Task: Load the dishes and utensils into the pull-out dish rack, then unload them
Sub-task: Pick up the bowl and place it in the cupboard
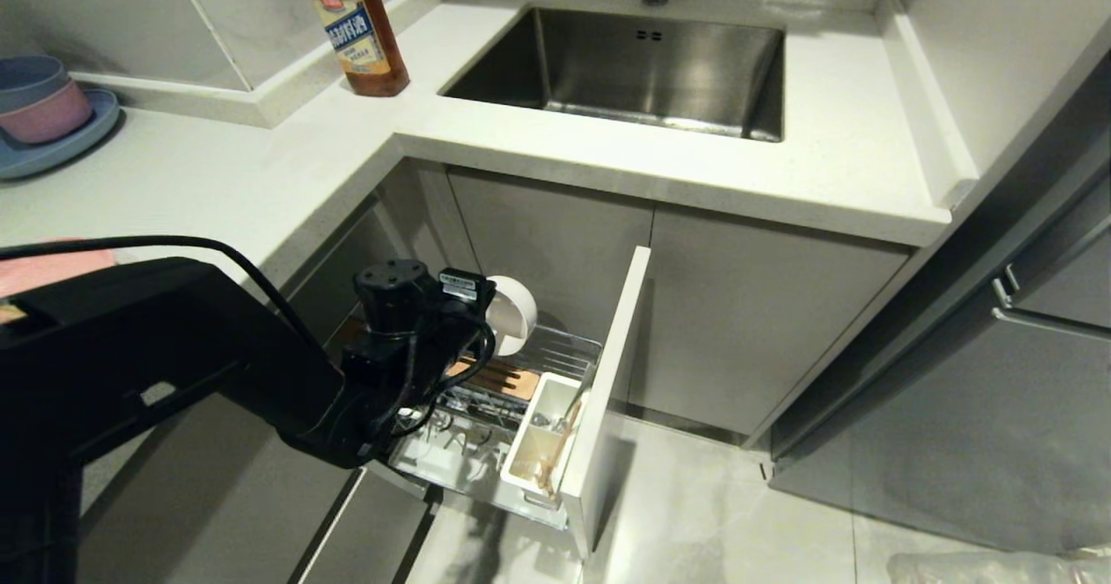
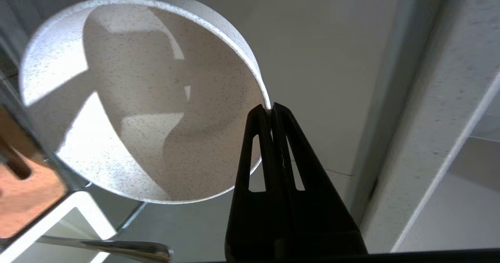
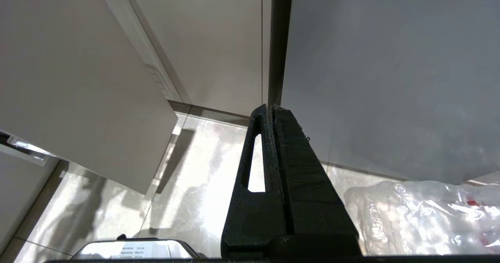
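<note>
My left gripper point(image 2: 270, 107) is shut on the rim of the cream-white bowl point(image 2: 129, 99), holding it on edge above the pull-out dish rack point(image 1: 568, 350). In the head view the bowl point(image 1: 514, 311) sits just beyond my left wrist, over the slotted wooden block point(image 1: 502, 381); the fingers are hidden there. The white utensil cup point(image 1: 540, 435) holds the chopsticks point(image 1: 566, 423). A metal spoon point(image 2: 117, 248) shows beside the cup's edge point(image 2: 74, 210). The pink plate point(image 1: 56, 270) lies on the counter at far left, mostly behind my arm. My right gripper point(image 3: 270, 107) hangs shut over the floor, holding nothing.
The rack's narrow door front point(image 1: 612, 376) stands out from the cabinets below the sink point(image 1: 642, 63). A sauce bottle point(image 1: 356, 24) stands on the counter. Small blue and pink bowls point(image 1: 39, 98) sit on a blue plate at far left. A plastic bag point(image 3: 425, 212) lies on the floor.
</note>
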{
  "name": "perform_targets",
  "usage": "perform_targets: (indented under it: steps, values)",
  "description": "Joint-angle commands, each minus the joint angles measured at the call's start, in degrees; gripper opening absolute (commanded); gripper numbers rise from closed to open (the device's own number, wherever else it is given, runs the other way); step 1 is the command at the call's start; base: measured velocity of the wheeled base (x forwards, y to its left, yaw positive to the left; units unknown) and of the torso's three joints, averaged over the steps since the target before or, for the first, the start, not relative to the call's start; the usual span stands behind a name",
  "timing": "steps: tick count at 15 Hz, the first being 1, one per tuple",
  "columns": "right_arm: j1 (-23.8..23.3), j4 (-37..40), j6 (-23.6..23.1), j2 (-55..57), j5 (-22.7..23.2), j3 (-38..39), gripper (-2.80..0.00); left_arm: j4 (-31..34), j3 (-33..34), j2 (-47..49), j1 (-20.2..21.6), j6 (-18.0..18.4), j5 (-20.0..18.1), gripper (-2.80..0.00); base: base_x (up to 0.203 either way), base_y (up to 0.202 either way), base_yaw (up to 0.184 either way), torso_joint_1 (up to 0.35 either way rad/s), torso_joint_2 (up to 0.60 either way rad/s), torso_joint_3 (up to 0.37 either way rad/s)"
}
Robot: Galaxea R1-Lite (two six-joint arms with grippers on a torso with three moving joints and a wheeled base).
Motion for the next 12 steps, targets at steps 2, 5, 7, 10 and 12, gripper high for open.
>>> perform_targets:
  steps: [2, 5, 7, 10, 12]
  values:
    - [0.0, -0.02, 0.0, -0.02, 0.0, 0.14, -2.8, -0.54, 0.06, 2.39, 0.37, -1.02, 0.08, -2.8, 0.0, 0.0, 0.0, 0.0, 0.0, 0.0]
    - [0.0, 0.05, 0.0, -0.02, 0.0, 0.09, -2.8, -3.62, 0.06, 3.63, 0.46, -2.9, 0.08, -2.8, 0.0, 0.0, 0.0, 0.0, 0.0, 0.0]
    - [0.0, 0.06, 0.0, -0.02, 0.0, 0.18, -2.8, -6.73, 0.05, 4.57, 0.46, -2.92, 0.04, -2.8, 0.0, 0.0, 0.0, 0.0, 0.0, 0.0]
    - [0.0, 0.02, 0.0, -0.02, 0.0, 0.13, -2.8, -9.13, -0.38, 6.3, 0.81, -3.01, -0.18, -2.8, 0.0, 0.0, 0.0, 0.0, 0.0, 0.0]
    - [0.0, -0.02, 0.0, -0.02, 0.0, 0.17, -2.8, -11.23, -0.38, 7.07, 0.93, -3.01, -0.82, -2.8, 0.0, 0.0, 0.0, 0.0, 0.0, 0.0]
